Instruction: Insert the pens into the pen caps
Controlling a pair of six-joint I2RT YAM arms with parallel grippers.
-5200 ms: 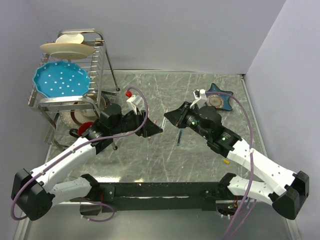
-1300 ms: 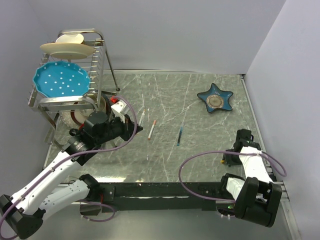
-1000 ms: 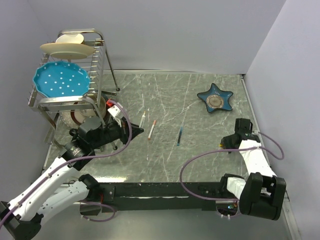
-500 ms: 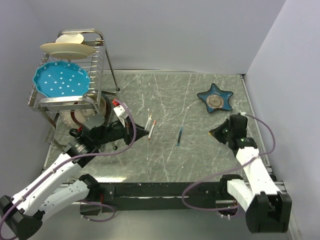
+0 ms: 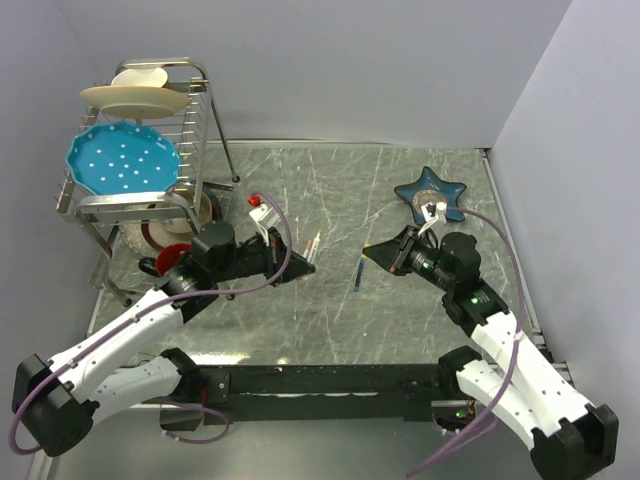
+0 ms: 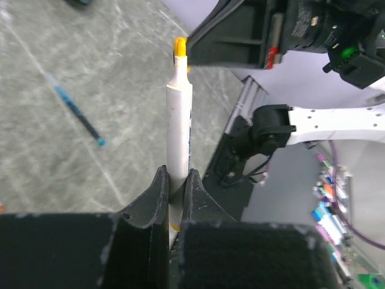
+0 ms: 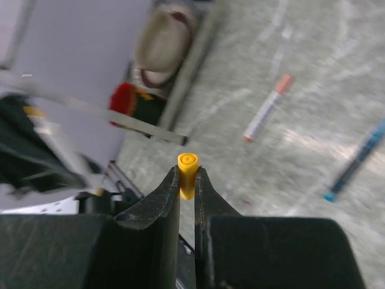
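Note:
My left gripper [image 6: 175, 174] is shut on a white-barrelled pen [image 6: 179, 138] with a yellow-orange tip [image 6: 180, 47], which stands up out of the jaws. In the top view this gripper [image 5: 303, 268] sits left of centre, and the held pen [image 5: 314, 243] angles up and right. My right gripper [image 7: 187, 171] is shut on a short yellow-orange pen cap [image 7: 187, 176], held crosswise. That gripper [image 5: 370, 251] hovers a short gap to the right of the pen. A blue pen [image 5: 358, 272] and a red-ended pen [image 7: 267, 109] lie on the table.
A wire dish rack [image 5: 190, 120] with a blue plate [image 5: 122, 160] and a cream plate [image 5: 135, 97] stands at the back left. A blue star-shaped dish [image 5: 431, 197] sits at the back right. A red item [image 5: 172, 255] lies by the rack's foot.
The right arm has swung from the table's right edge to the middle, carrying the cap. The left gripper has shifted right with its pen, so both tips now face each other.

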